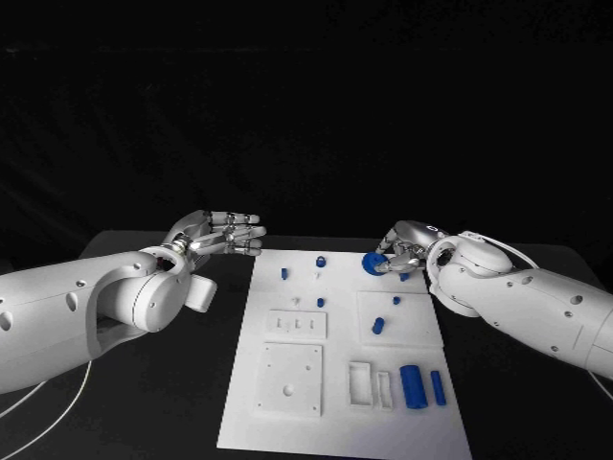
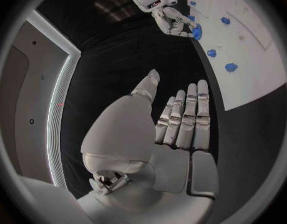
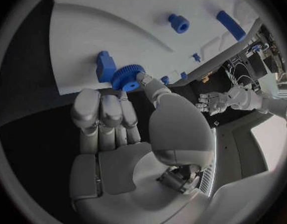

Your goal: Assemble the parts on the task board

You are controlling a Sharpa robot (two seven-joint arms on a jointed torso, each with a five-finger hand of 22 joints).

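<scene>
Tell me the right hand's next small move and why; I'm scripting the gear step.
Probably lift the blue gear slightly off the task board. The right hand already pinches it at the board's far right corner, while the left hand hovers open beside the board.

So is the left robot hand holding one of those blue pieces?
No, the left robot hand is empty with its fingers stretched out over the black table, beside the task board.
</scene>
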